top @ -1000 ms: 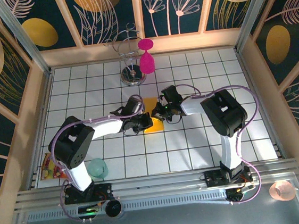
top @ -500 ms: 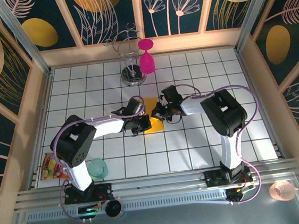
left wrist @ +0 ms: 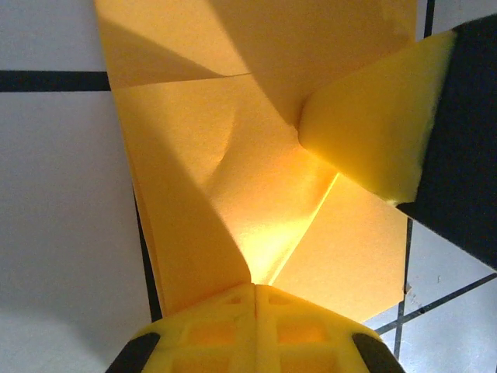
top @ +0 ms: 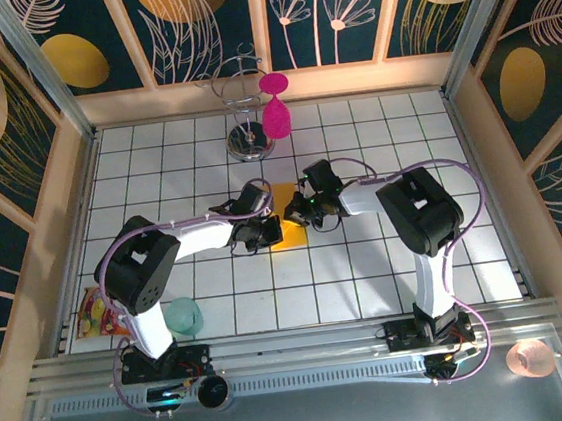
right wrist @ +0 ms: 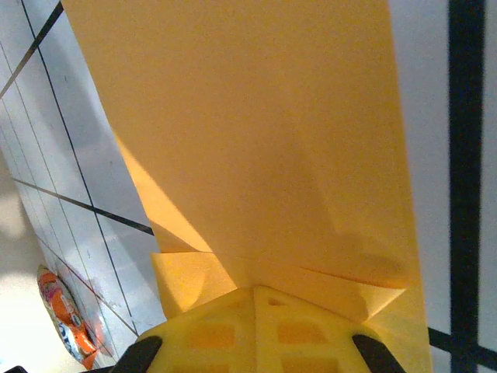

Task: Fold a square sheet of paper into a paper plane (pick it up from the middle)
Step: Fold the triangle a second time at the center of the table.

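Pinching a thin, creased orange-yellow sheet of paper [top: 291,240] at mid-frame of the overhead view, over the white tiled table [top: 369,282]. Left black-and-yellow gripper [top: 269,234] from the left, jaws pressed together on a raised fold. Right black-and-yellow gripper [top: 299,212] from the right, jaws likewise clamped on the paper.

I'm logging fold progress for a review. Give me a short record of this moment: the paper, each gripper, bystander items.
paper: orange-yellow, creased, flaps folded, between the two grippers over the tiled table
left gripper: shut on the paper
right gripper: shut on the paper, opposite side
magenta goblet: at the back, by the metal stand
snack packet: near left corner
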You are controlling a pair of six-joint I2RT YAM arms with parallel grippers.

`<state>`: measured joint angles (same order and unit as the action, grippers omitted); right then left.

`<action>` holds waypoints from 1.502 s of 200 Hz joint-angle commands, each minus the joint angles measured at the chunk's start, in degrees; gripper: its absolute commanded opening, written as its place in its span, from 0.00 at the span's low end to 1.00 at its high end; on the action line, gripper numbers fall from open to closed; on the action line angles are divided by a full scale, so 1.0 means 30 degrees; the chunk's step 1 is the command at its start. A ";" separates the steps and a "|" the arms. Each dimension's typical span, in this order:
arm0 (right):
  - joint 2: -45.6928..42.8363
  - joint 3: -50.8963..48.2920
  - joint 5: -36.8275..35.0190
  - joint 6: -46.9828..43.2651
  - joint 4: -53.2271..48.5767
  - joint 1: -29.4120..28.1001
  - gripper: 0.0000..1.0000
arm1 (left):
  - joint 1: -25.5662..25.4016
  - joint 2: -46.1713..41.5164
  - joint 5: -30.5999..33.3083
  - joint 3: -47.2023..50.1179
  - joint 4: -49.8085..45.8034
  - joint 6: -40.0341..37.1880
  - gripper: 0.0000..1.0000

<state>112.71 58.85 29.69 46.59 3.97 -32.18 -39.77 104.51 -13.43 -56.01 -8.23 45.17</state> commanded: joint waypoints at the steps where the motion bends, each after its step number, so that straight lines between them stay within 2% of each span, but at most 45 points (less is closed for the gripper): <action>1: 0.2246 -0.0931 -0.3173 -0.0667 -0.3790 0.0157 0.00 | -0.0102 -0.0089 0.0003 0.0763 -0.1739 -0.0486 0.00; 74: 0.2224 -0.1013 -0.3306 -0.0922 -0.4048 0.0168 0.00 | -0.0090 -0.1370 -0.0679 0.2788 -0.2733 -0.0801 0.00; 113: 0.1992 -0.0932 -0.3003 -0.0912 -0.3903 0.0174 0.00 | -0.0092 -0.2434 0.0322 0.2221 -0.4171 -0.1462 0.00; 151: 0.1690 -0.0792 -0.2632 -0.0793 -0.3562 0.0160 0.00 | -0.0086 -0.4276 0.0853 0.1388 -0.1500 -0.0281 0.00; 189: 0.1761 -0.0691 -0.2429 -0.0711 -0.3402 0.0170 0.00 | -0.0080 -0.2798 0.0048 0.0924 0.0148 0.0568 0.00; 271: 0.1459 -0.0252 -0.2041 -0.0857 -0.3293 0.0178 0.00 | -0.0077 -0.0792 0.1450 0.1159 -0.0781 0.0911 0.00; 300: 0.0291 0.0354 -0.1703 -0.1487 -0.2917 0.0159 0.00 | -0.0079 -0.0691 0.1432 0.1657 -0.0891 0.1057 0.00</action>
<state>112.66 59.90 29.98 44.86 2.46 -32.12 -39.77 101.54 -10.59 -52.88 -8.71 47.11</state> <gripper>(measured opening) 0.047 0.043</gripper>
